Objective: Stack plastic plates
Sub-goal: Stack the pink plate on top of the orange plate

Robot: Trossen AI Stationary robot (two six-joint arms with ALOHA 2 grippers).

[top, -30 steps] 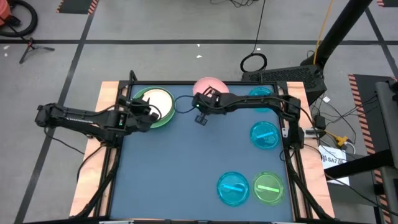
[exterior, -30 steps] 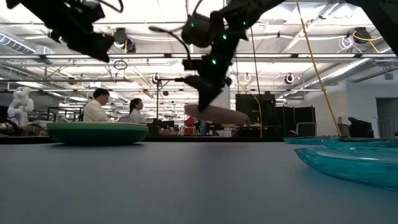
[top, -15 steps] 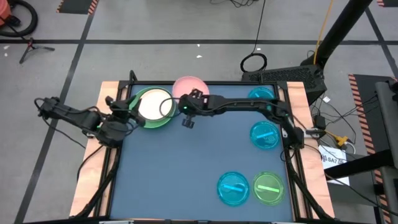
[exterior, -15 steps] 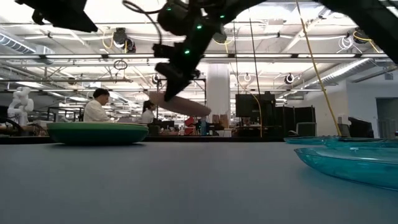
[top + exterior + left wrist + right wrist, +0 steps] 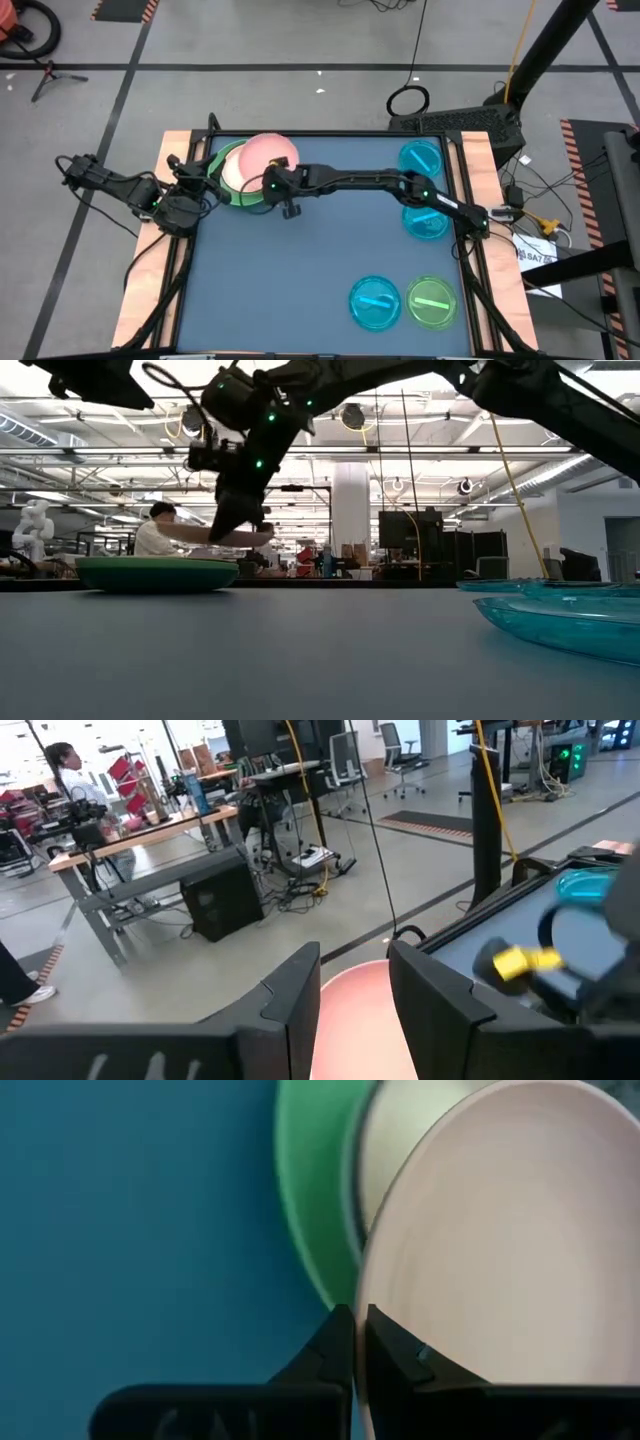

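A pink plate hangs above the green stack at the table's far left, with my right gripper shut on it. The stack is a green plate with a cream plate lying in it. In the low view the pink plate floats just over the green stack. My left gripper is open by the table's left edge, beside the stack, with nothing between its fingers. My right gripper pinches the pink plate's rim between its two fingers, on the side toward the table's near edge. The fingers slant down from the table's right. The plate is lifted clear, nearly level, over the cream and green plates.
Two translucent blue plates lie at the far right. Another blue plate and a lime one lie near the front right. The dark mat's middle is bare. People sit at desks beyond the table.
My right gripper has carried the pink plate from the table's far middle toward the left, to above the green stack, rolling its wrist so that the tilted plate has come nearly level. My left gripper has drawn back toward the left edge and risen a little.
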